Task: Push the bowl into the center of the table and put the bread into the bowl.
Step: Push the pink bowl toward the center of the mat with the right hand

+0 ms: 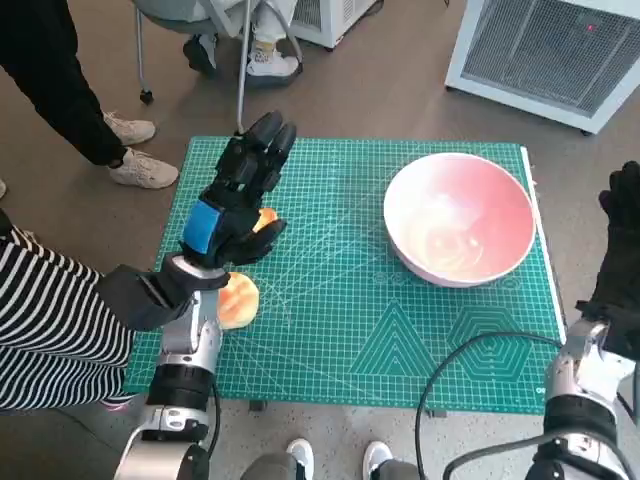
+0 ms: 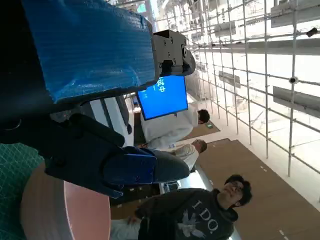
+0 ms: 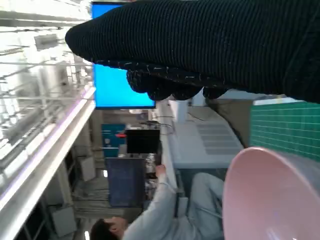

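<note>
The pink bowl (image 1: 460, 218) stands on the right part of the green mat (image 1: 350, 340), and its rim (image 3: 270, 195) also shows in the right wrist view. A pale round bread (image 1: 238, 299) lies near the mat's left edge, partly under my left wrist. A smaller orange piece (image 1: 266, 218) peeks out beside the thumb. My left hand (image 1: 238, 200) hovers over that spot, fingers stretched toward the far edge, holding nothing. Beyond the table's right edge, level with the bowl, my gloved right hand (image 1: 624, 250) is raised and holds nothing.
A person in a striped sleeve (image 1: 50, 320) sits close at the left. Legs and shoes (image 1: 130, 150) stand beyond the far left corner. A white cabinet (image 1: 550, 50) is behind the table. Cables (image 1: 480, 350) loop over the front right of the mat.
</note>
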